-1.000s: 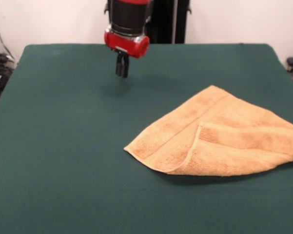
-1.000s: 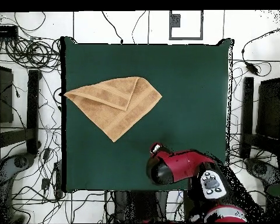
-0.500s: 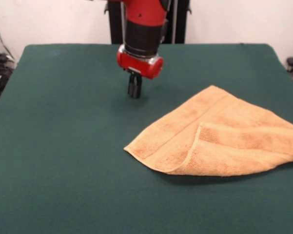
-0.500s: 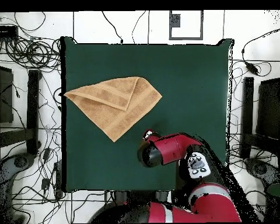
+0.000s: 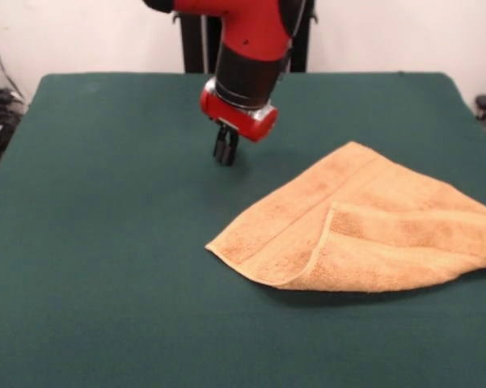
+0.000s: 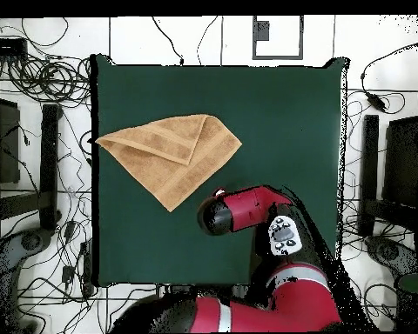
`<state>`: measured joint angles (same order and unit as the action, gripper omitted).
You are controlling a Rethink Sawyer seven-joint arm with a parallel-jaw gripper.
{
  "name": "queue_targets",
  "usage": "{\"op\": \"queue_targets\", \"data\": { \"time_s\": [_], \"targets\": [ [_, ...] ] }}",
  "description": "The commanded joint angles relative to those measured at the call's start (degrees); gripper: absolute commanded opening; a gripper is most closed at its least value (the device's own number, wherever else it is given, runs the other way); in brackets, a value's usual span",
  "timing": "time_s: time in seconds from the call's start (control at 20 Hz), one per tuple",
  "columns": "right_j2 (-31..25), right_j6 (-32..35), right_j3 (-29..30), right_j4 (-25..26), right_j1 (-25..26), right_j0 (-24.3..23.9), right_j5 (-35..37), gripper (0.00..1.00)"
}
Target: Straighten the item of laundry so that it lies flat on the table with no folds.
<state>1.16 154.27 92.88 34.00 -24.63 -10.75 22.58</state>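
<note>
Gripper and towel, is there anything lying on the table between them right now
Nothing. In the front view only bare green table separates the gripper from the folded towel; the overhead view shows the same.

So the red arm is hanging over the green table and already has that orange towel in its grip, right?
Not quite. In the front view the gripper hangs over bare green table, apart from the orange towel, which lies untouched and partly folded.
</note>
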Motion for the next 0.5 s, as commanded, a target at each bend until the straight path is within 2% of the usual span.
{"op": "queue_targets", "data": {
  "time_s": [0.05,0.25,0.5],
  "targets": [
    [-4.17,6.37,-12.04,-4.73,8.38,5.28,-3.29,0.0],
    [-2.62,8.63,-14.74,-5.77,10.69,7.48,-4.12,0.0],
    [-2.76,9.17,-15.74,-9.64,9.78,8.94,0.57,0.0]
  ]
}}
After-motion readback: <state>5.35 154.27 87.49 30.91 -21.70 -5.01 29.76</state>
